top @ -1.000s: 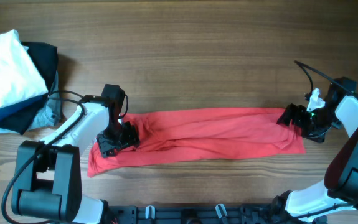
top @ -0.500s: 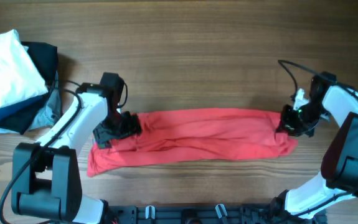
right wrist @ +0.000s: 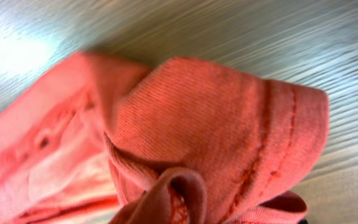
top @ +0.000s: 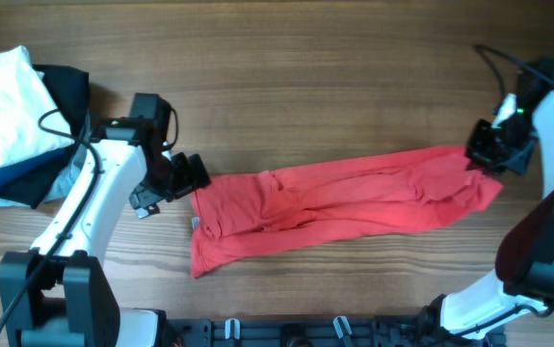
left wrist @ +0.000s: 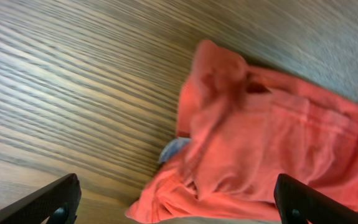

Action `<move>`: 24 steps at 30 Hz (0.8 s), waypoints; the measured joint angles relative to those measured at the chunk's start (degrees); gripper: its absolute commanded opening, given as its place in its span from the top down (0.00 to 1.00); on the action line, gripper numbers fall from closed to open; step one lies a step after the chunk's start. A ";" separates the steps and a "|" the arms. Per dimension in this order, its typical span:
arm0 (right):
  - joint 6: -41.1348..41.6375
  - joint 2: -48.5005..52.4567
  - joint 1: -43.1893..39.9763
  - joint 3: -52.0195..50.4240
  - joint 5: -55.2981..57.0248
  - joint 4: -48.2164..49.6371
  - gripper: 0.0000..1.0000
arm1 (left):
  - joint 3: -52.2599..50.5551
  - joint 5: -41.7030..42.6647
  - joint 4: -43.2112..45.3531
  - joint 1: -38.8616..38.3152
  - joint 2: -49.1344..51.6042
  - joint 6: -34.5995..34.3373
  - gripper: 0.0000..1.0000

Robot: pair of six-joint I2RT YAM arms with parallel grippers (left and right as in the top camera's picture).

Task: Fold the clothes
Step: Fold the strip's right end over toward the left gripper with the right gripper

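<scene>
The red cotton T-shirt [top: 344,198] lies in a long crumpled band on the wooden table [top: 305,77]. The wrist and overhead views show the grips: left pincer [top: 190,178] spread apart at its 9 o'clock end, right pincer [top: 487,154] clamped on the bunched hem at 3 o'clock.

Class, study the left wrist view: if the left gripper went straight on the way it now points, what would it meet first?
Most likely the bunched end of the red T-shirt, lying just ahead of the open left gripper; depth is unclear.
</scene>
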 measured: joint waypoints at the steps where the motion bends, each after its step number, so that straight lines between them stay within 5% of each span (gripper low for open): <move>1: 0.04 -0.15 2.51 0.00 0.11 -0.96 0.96 | 0.00 -0.15 -0.04 1.11 0.00 0.00 0.00; 15: 7.54 -0.20 34.05 -0.11 5.62 -4.66 0.95 | 0.02 0.33 -0.28 4.31 0.00 0.02 0.00; 17: 8.22 -0.20 36.61 -0.11 5.60 -5.07 0.78 | 0.00 0.31 -0.28 4.31 0.00 0.00 0.00; 20: 8.09 -0.20 38.16 -0.11 4.76 -5.31 0.75 | 0.00 0.33 -0.42 4.31 0.00 0.00 0.00; 22: 6.32 -0.20 38.82 -0.13 1.92 -4.42 0.59 | 0.00 0.33 -0.57 4.31 0.00 0.00 0.00; 24: 3.34 -0.20 38.91 -0.13 -2.05 -3.48 0.58 | 0.00 0.33 -0.63 4.31 0.00 0.00 0.00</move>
